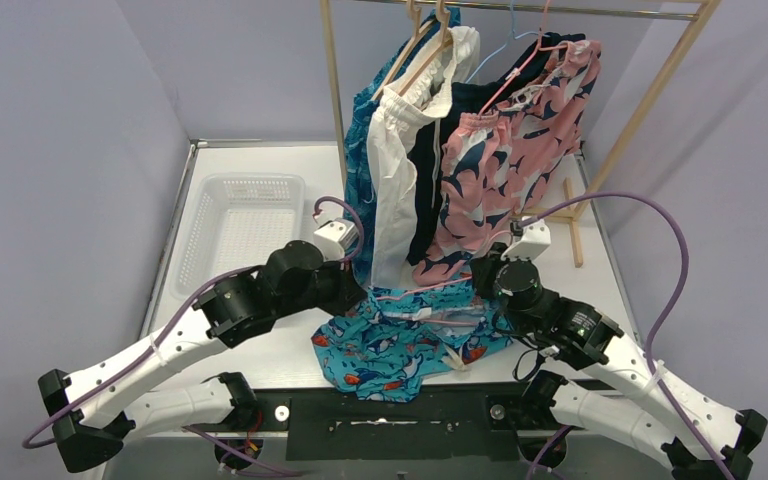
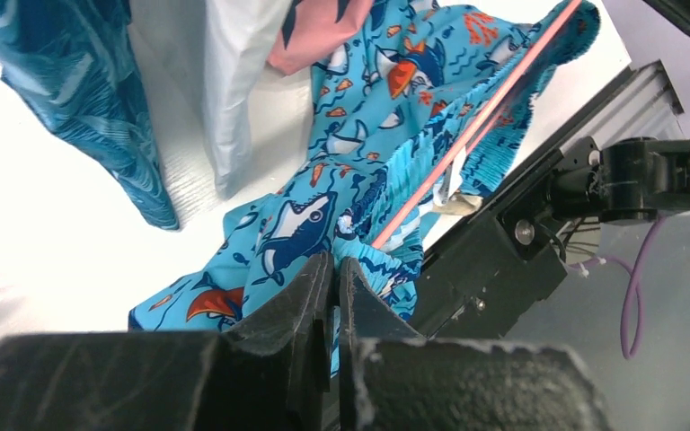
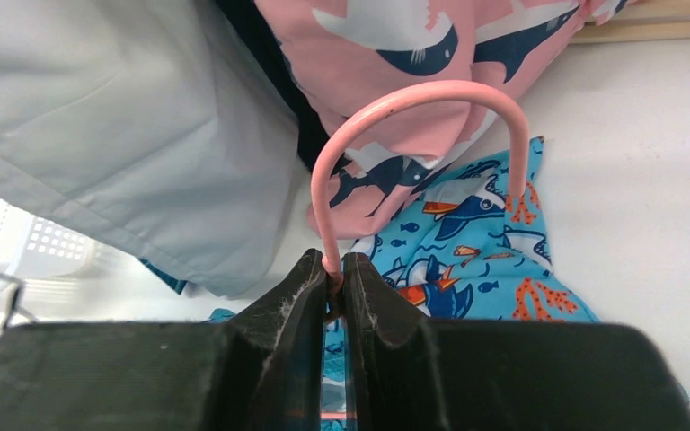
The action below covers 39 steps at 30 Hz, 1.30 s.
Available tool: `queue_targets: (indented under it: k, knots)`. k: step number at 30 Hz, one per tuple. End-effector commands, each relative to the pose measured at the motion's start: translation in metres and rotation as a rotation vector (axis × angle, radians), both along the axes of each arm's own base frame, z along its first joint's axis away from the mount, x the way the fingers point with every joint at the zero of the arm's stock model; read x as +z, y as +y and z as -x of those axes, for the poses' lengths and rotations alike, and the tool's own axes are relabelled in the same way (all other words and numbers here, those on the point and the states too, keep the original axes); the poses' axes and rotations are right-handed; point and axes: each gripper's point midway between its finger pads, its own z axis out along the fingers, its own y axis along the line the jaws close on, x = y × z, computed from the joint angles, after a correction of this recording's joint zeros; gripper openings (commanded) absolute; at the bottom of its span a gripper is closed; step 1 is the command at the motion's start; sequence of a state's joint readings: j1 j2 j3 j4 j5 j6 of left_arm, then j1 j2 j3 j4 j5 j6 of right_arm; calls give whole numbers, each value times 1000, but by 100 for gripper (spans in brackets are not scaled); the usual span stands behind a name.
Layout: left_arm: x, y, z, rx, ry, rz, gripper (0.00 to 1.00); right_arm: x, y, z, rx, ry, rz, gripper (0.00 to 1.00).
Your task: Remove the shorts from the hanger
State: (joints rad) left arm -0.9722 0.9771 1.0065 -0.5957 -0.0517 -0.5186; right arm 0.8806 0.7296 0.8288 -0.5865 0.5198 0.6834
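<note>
Now right pincer (image 3: pixel 335 280) clenched on pink hanger (image 3: pixel 431 92) hook, left pincer (image 2: pixel 335 269) clenched shut, teal shorts (image 2: pixel 377 108) just beyond its tips.

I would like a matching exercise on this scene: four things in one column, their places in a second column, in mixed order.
1 teal shark-print shorts
2 white shorts
3 pink hanger
4 white basket

A hanging on the rack
B gripped by the right hand
C lying at the near edge of the table
D on the table, left side

Pairs: 1-C, 2-A, 3-B, 4-D
</note>
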Motion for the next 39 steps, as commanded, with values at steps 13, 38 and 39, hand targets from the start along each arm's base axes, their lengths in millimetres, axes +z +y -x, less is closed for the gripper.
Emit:
queue_targets:
  k: [13, 38, 39]
  knots:
    - [-24, 48, -27, 269, 10, -96, 0, 47, -69, -26, -205, -181, 99, 0]
    - [42, 3, -12, 2, -51, 166, 61, 0, -9, -41, -55, -59, -38, 0]
    - [45, -3, -6, -41, -47, 193, 61, 1, -6, -41, -42, -61, -46, 0]
